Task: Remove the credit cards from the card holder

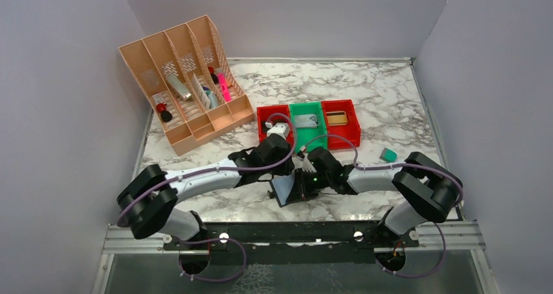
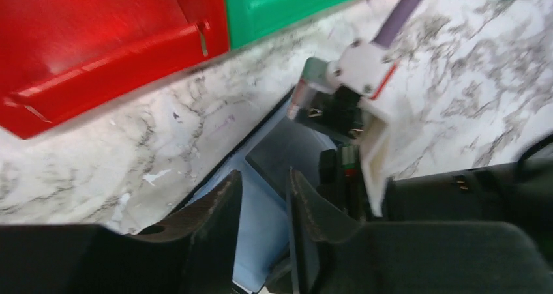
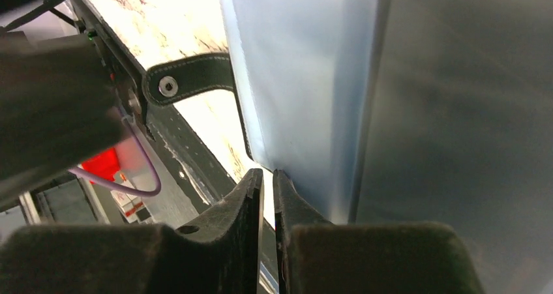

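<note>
Marble table [image 1: 391, 98], peach divider rack [image 1: 186, 85] at the far left, row of red and green bins [image 1: 339, 139] in the middle. Both my arms meet just in front of the bins, over the card holder [image 1: 285, 191]. The holder is open with its grey-blue inner face toward my wrist cameras. From above it seems tilted off the table rather than flat, though I cannot be sure. Risk, as I judge it: if one side pulls before the other has a firm hold, the whole holder comes along instead of the card, or it slips and folds shut. My two grippers are also close enough to knock each other. My left gripper [image 2: 264, 180] has its jaws a little apart, the pale panel showing in the gap; nothing seems pinched. My right gripper [image 3: 267, 173] has its jaws almost pressed together, a bright slit between them, right at the panel's edge. Whether that thin edge is caught I cannot tell. The dark grey sheet I take for a credit card [image 3: 456, 144] lies on the panel, beside my right fingers rather than between them, and just ahead of my left tips. The black snap tab [image 3: 189, 79] sticks out on the other side. Small teal block [image 1: 388, 154] sits apart, near my right arm.
</note>
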Controlling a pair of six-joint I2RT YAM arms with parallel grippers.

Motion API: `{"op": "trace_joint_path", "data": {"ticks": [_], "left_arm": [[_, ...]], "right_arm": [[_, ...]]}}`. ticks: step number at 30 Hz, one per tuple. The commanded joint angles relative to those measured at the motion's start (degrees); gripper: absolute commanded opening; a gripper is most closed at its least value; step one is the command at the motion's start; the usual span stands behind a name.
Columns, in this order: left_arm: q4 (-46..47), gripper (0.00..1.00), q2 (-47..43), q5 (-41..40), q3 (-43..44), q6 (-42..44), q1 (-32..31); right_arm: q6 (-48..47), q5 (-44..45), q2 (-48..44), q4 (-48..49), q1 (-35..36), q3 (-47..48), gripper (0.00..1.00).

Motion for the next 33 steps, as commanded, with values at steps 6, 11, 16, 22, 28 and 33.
{"op": "trace_joint_path", "data": {"ticks": [6,11,16,22,28,33], "left_arm": [[5.2,0.18,11.3,14.2,-1.8,-0.1,0.0],[3.9,0.15,7.8,13.7,-6.2,-0.8,0.0],[2.2,0.18,3.5,13.6,-8.4,-0.3,0.0],[0.2,0.18,2.1,13.2,-9.7,-0.5,-0.1],[-2.1,0.19,0.5,11.3,-11.0,-1.0,0.0],[-3.0,0.19,0.1,10.3,-11.6,-0.5,0.0]], "right_arm": [[1.0,3.4,-10.1,-0.2,0.2,-3.7,0.16],[-2.7,23.0,-20.2,-20.5,0.2,0.7,0.22],[-5.1,33.1,-21.3,-29.0,-0.6,3.7,0.37],[-6.9,30.4,-15.8,-30.6,-0.7,6.8,0.46],[-8.9,32.5,-12.2,-33.8,-0.7,9.7,0.54],[-10.3,32.1,-11.0,-33.1,-0.7,9.8,0.56]]}}
